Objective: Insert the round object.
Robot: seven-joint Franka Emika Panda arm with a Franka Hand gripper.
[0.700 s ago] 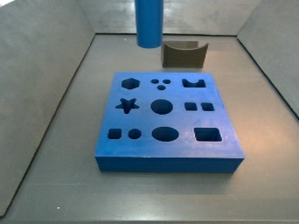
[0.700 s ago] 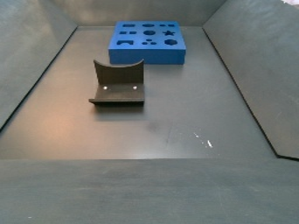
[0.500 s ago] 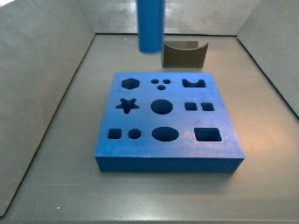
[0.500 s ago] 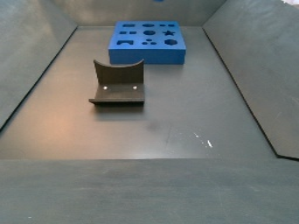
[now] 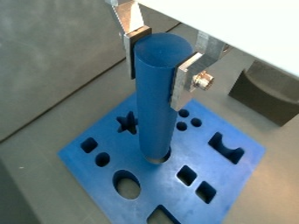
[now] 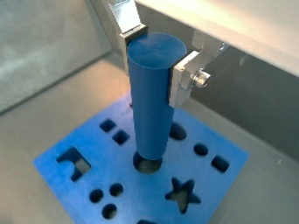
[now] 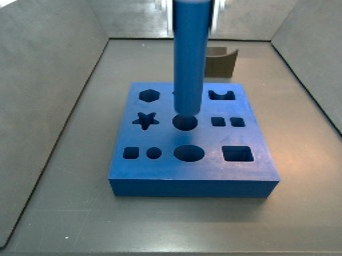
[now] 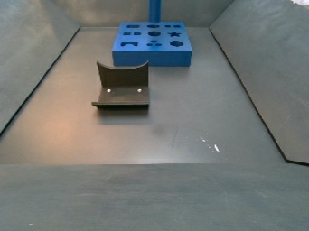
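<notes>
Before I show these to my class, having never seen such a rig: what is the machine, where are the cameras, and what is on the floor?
It is a robot arm ending in a gripper with two flat silver fingers. Two pictures come from cameras on its wrist, looking down past the fingers. Two come from cameras fixed beside the table.

The fingers are shut on a long, smooth, bright blue cylinder, upright. Its lower end hangs above the central round hole of a flat blue block with shaped holes lying on the grey floor.

Apart from the block stands a small dark grey-brown notched block, untouched.
</notes>
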